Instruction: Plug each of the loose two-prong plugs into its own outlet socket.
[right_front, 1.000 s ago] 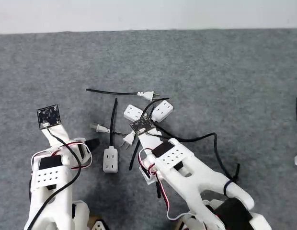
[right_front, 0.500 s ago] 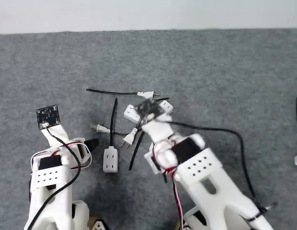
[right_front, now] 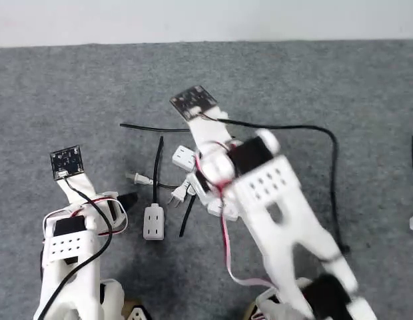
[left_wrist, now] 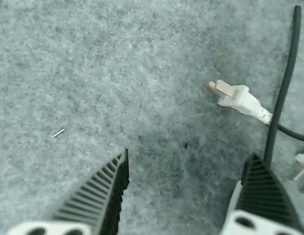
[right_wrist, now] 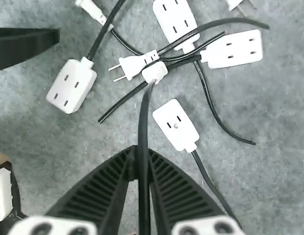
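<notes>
Held above the cluster, my right gripper [right_wrist: 140, 152] is shut on a black cord, and that cord's white plug [right_wrist: 154, 72] hangs below the fingertips. Under it lie several white sockets [right_wrist: 175, 125] [right_wrist: 71, 85] [right_wrist: 174, 19] [right_wrist: 233, 49] and a loose two-prong plug [right_wrist: 130, 66]. My left gripper [left_wrist: 184, 188] stands open low over bare carpet, short of another loose plug [left_wrist: 235, 95]. From above, a socket [right_front: 153, 222], a second socket [right_front: 184, 157] and two plugs [right_front: 136, 178] [right_front: 180, 193] lie between the arms.
Black cords [right_front: 160, 129] cross one another among the sockets on the grey carpet [right_front: 340, 87]. The right arm's own cable [right_front: 333, 167] loops to its right. The left gripper's dark finger [right_wrist: 24, 46] lies near the socket closest to that arm.
The right arm has risen and swung toward the far side of the table, lifting the black cord and its plug off the carpet. The left arm has kept still.
</notes>
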